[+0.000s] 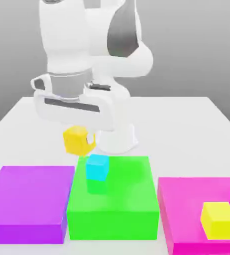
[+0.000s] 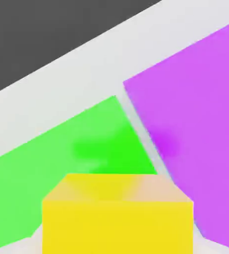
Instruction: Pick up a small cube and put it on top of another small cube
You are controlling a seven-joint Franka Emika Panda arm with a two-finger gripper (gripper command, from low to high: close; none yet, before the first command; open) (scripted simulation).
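Note:
The small golden cube (image 1: pixel 76 141) hangs in the air under the white hand, with my gripper (image 1: pixel 79 135) shut on it. It is tilted a little. The cyan cube (image 1: pixel 97 167) rests on the far part of the green block (image 1: pixel 112 209), just below the held cube and toward the exterior view's right of it. The two cubes are apart. In the hand view the golden cube (image 2: pixel 117 214) sits close in front of the camera, with the green block (image 2: pixel 47 163) beneath and beyond it.
A big purple block (image 1: pixel 30 199) (image 2: pixel 196 134) lies at the exterior view's left of the green one. A magenta block (image 1: pixel 186 219) at the right carries a paler lemon-yellow cube (image 1: pixel 219 220). The robot's white base (image 1: pixel 117 137) stands behind.

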